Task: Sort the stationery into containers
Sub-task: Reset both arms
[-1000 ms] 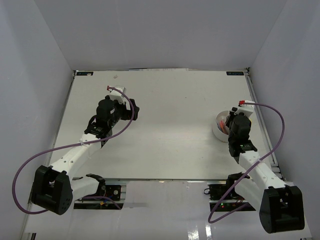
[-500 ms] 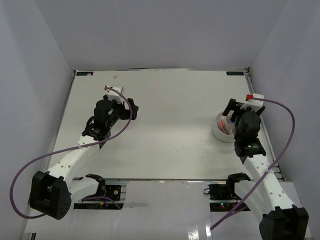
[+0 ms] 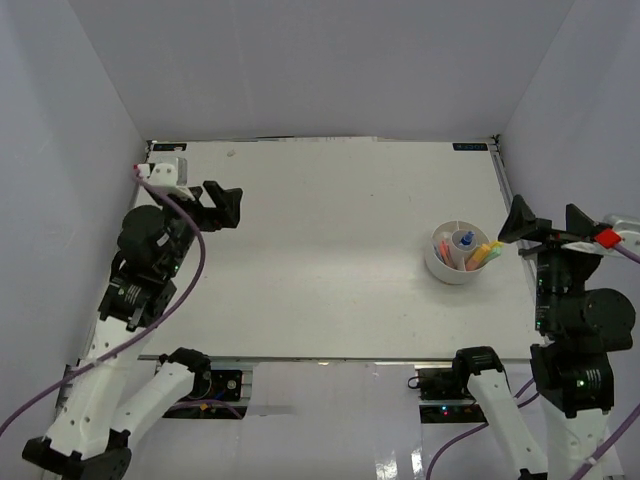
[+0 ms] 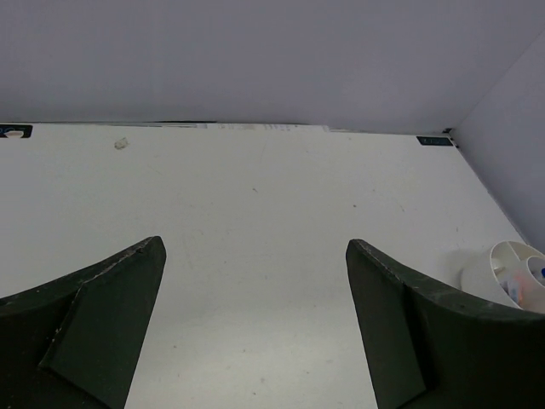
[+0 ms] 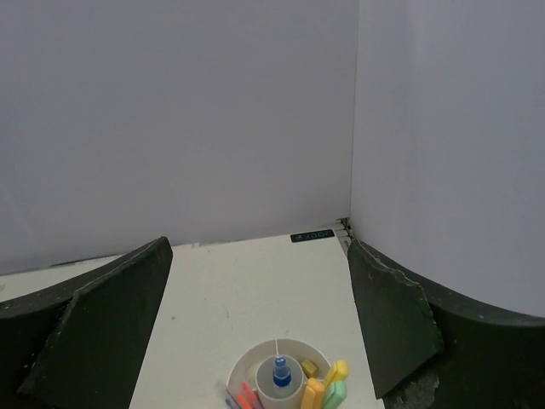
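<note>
The round white tub (image 3: 445,266) stands at the table's right side with stationery upright in its sections. In the right wrist view the tub (image 5: 241,371) holds a blue-capped bottle (image 5: 279,373) in its centre cup, yellow markers (image 5: 327,382), a green marker (image 5: 337,394), orange pens (image 5: 248,397) and a small eraser (image 5: 308,367). My right gripper (image 3: 548,222) hangs open, raised to the right of the tub, with nothing between its fingers (image 5: 111,315). High over the table's left side, my left gripper (image 3: 222,202) is open and empty; its view shows bare table and the tub (image 4: 508,266) far right.
White walls enclose the table on the left, back and right, and the right wall stands close beside my right gripper. A small pale speck (image 4: 121,143) lies near the back left edge. Purple cables trail from both arms.
My right gripper opened, left the tub and rose back to the right. My left arm lifted and drew back to the left, still open.
</note>
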Controlling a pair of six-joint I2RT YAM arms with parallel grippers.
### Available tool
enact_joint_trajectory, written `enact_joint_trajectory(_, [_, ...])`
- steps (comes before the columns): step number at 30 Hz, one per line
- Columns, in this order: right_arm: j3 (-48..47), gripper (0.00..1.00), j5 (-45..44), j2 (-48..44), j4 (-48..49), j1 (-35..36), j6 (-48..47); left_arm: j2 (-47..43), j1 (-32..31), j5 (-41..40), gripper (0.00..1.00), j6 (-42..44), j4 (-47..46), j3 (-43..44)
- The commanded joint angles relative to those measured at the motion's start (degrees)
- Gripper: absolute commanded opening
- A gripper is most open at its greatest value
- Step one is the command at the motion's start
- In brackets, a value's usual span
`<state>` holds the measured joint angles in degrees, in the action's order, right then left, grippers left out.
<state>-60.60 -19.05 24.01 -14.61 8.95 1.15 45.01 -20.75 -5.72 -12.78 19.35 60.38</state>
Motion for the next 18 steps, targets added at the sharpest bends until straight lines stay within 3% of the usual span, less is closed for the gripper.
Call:
enact_joint_trajectory(1, [-1.1,0.90,0.2,-4.3,-11.0,-0.3,-0.9,-5.8,-0.2,-3.9,0.98,-2.4,9.9,1.3])
enact_joint_trajectory(10, [5.6,0.90,1.9,-19.0,-17.0,2.2,-4.7,-18.9,-0.2,-12.4,0.98,-3.2,18.2,-1.3])
enact_joint_trajectory(18, [9.2,0.90,2.1,-26.3,-16.9,2.2,-5.5,-26.5,-0.2,-13.6,0.98,-4.4,19.5,-7.6])
